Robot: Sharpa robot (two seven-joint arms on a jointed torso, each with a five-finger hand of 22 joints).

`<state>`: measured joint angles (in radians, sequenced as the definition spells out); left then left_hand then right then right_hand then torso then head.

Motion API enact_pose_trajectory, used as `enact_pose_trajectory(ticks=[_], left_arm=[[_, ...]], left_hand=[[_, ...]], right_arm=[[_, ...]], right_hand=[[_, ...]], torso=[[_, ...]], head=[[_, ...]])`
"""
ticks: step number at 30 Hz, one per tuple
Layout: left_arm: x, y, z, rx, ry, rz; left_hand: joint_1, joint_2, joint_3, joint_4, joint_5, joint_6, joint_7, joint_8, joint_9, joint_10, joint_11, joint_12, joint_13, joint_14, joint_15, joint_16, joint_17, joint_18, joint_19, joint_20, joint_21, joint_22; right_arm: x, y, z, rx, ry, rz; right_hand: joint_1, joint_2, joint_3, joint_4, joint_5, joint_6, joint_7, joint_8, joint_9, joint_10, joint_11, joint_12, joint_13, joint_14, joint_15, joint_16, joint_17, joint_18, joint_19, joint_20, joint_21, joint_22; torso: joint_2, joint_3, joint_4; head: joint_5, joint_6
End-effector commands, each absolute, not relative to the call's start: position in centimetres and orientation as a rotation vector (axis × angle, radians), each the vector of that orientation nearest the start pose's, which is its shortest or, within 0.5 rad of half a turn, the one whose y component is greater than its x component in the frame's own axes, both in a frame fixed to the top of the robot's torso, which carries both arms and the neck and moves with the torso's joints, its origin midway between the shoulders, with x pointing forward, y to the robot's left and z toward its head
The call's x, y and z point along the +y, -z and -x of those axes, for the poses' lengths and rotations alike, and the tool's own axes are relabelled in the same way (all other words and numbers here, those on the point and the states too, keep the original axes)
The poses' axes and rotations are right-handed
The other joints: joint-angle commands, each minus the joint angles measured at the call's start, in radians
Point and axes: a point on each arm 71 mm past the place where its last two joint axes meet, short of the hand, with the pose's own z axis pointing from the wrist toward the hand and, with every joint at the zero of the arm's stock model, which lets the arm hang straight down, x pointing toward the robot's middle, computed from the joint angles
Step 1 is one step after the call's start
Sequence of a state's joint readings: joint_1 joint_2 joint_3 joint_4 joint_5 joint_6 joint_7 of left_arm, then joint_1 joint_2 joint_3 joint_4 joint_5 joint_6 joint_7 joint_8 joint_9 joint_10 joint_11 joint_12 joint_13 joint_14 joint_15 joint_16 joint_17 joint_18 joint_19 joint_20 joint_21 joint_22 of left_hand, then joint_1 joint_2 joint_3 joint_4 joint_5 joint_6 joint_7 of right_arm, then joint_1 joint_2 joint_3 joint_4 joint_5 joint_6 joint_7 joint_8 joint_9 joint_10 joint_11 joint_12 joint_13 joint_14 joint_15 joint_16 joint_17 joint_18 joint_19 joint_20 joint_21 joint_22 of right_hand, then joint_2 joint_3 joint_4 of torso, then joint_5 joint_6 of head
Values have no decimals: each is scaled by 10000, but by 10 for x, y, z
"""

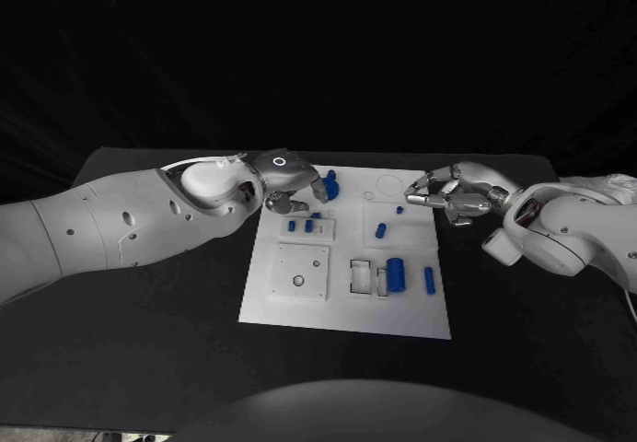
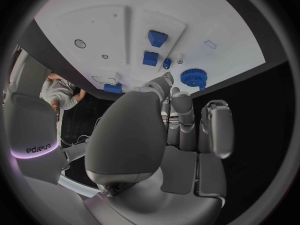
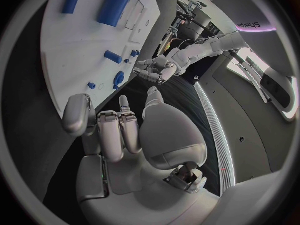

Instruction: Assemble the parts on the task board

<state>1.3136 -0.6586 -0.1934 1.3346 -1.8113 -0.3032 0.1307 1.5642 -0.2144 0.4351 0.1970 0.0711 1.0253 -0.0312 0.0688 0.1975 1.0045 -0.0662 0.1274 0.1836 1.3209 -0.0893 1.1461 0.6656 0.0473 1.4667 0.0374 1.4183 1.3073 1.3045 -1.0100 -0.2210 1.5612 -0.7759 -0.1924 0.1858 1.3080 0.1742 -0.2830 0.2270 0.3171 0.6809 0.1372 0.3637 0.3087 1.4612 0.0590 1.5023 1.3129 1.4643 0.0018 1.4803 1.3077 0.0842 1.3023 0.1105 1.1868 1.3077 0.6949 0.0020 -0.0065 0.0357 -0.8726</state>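
Your task board (image 1: 348,304) lies flat in the middle of the black desk (image 1: 159,304), and the blue parts are spread over it. A blue gear (image 1: 330,187) sits near its far left corner, two small blue blocks (image 1: 300,225) stand just nearer than that, and a blue cylinder (image 1: 396,273) with a slimmer blue pin (image 1: 430,280) lies toward the near right. Your left hand (image 1: 284,189) hovers over the far left corner, right beside the gear; its fingers (image 2: 181,120) are loosely curled and hold nothing you can see. Your right hand (image 1: 445,195) sits at the far right edge of the board, fingers (image 3: 115,130) bent inward, also empty.
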Motion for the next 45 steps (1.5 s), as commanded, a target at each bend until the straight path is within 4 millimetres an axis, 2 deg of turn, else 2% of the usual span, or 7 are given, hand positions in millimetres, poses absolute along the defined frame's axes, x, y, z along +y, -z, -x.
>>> enact_pose_trajectory(ticks=[1, 7, 19, 30, 35, 39, 45], left_arm=[[140, 197, -503, 15639, 5587, -9084], [130, 200, -505, 15792, 5359, -9429], [121, 204, -507, 15846, 4981, -9898], [116, 210, -510, 15872, 4674, -10130], [116, 212, -512, 15856, 4510, -10181], [116, 212, -513, 15831, 4417, -10281], [117, 214, -514, 15823, 4259, -10425]], left_hand=[[74, -82, 28, 50, -79, -43, -92, -37, -43, -21, -42, -98, -55, -15, 66, 43, -39, -143, 441, 75, -13, 2200], [155, -145, 56, 64, -105, -98, -123, -45, -103, -87, -79, -172, -131, -78, 76, -18, -161, -131, 413, 87, -68, 2184], [503, -228, 322, -69, 289, 9, -137, 10, -215, -166, -84, -291, -297, -170, 96, -63, -274, -118, 377, 104, -116, 2169], [543, -222, 456, -112, 443, 228, -97, 107, -228, -37, -62, -248, -326, -217, 114, -64, -298, -109, 348, 111, -156, 2157], [577, -214, 517, -148, 505, 271, -74, 123, -237, 23, -43, -225, -328, -240, 114, -73, -331, -106, 338, 111, -169, 2153], [669, -281, 675, -291, 955, 307, -80, 124, -277, 46, -65, -238, -361, -282, 128, -70, -355, -101, 319, 107, -186, 2147], [748, -350, 866, -473, 1190, 341, -89, 123, -318, 45, -87, -258, -394, -339, 151, -91, -420, -92, 293, 103, -214, 2136]], right_arm=[[-265, 199, -462, 18698, -10589, -3142], [-264, 200, -461, 18798, -10604, -3144], [-267, 201, -460, 18887, -10549, -3200], [-266, 201, -460, 18978, -10542, -3205], [-267, 202, -460, 19003, -10535, -3208], [-267, 202, -460, 19012, -10538, -3206], [-266, 202, -460, 19021, -10550, -3196]], right_hand=[[321, 497, 6, 104, -49, -25, 5, -41, -16, 91, -71, -76, 1875, 153, -33, -18, 1517, 54, 10, -1, -67, 1445], [253, 507, -7, 188, -54, -32, 9, -49, -27, 72, -66, -88, 1862, 141, -27, -28, 1504, 59, -10, 3, -97, 1438], [181, 503, -28, 272, -69, -35, 13, -53, -35, 55, -60, -99, 1850, 130, -23, -37, 1493, 59, -16, 8, -108, 1437], [129, 488, -48, 338, -124, -24, 15, -49, -39, 55, -58, -97, 1850, 122, -18, -43, 1486, 62, -27, 12, -124, 1434], [125, 485, -49, 347, -142, -19, 15, -46, -39, 63, -57, -91, 1856, 119, -17, -45, 1483, 62, -27, 13, -124, 1434], [122, 481, -51, 353, -160, -15, 15, -44, -39, 60, -56, -93, 1853, 120, -16, -44, 1484, 61, -25, 13, -121, 1435], [121, 480, -52, 355, -166, -13, 15, -44, -39, 59, -56, -94, 1853, 120, -16, -44, 1485, 60, -24, 14, -120, 1436]], torso=[[-5, 12, -3], [0, 6, -15], [0, 11, -7], [-2, -10, -7], [-6, -8, -5], [1, -4, -6], [-3, 1, -9]], head=[[12, 0], [1, 0], [-36, 0], [-22, 0], [-32, 0], [-34, 0], [-41, 0]])
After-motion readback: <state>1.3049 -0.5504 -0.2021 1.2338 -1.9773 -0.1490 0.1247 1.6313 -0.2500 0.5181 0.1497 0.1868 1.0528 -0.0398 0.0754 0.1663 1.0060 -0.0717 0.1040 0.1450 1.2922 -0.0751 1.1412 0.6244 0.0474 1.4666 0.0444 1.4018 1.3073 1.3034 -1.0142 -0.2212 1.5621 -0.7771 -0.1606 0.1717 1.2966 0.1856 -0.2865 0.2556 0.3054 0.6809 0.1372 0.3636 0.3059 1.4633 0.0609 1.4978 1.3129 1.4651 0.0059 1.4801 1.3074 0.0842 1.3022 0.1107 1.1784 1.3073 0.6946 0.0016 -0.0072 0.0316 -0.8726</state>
